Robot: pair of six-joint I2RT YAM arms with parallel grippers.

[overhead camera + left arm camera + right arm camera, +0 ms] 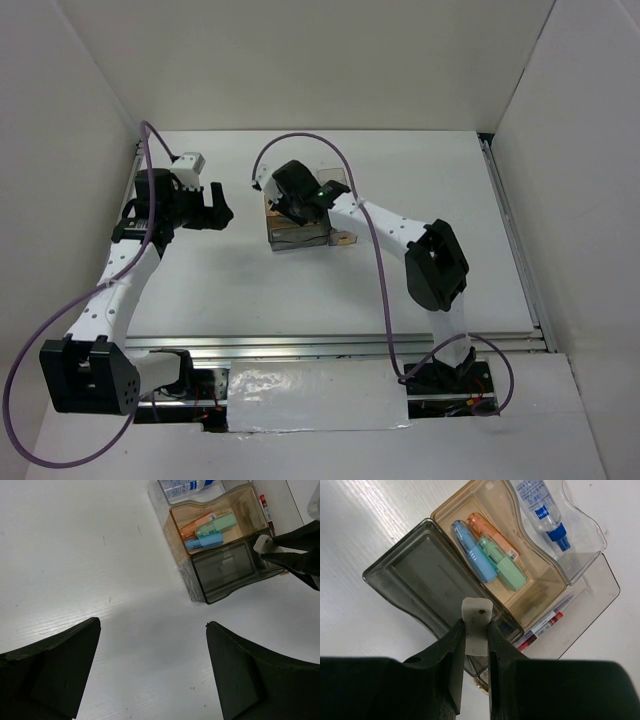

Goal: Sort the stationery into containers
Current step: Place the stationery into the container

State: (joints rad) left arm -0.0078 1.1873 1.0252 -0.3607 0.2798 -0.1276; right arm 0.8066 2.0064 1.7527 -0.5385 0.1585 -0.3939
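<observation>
The right gripper (476, 628) pinched a small beige piece (477, 609) just above the dark empty compartment (415, 577) of the organizer (592, 587). Beyond its fingertips lay the blue, mint and orange pieces (492, 555). Placing seemed in hand, and the next move called for lowering, then release. The left gripper (153, 625) hung spread, holding nothing.

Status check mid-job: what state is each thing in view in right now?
left gripper: open, empty
right gripper: shut on beige piece
dark compartment: empty
brown compartment: holds blue marker, orange marker, green marker
bottle: capped, lying in clear compartment
pens: lying in narrow bin
</observation>
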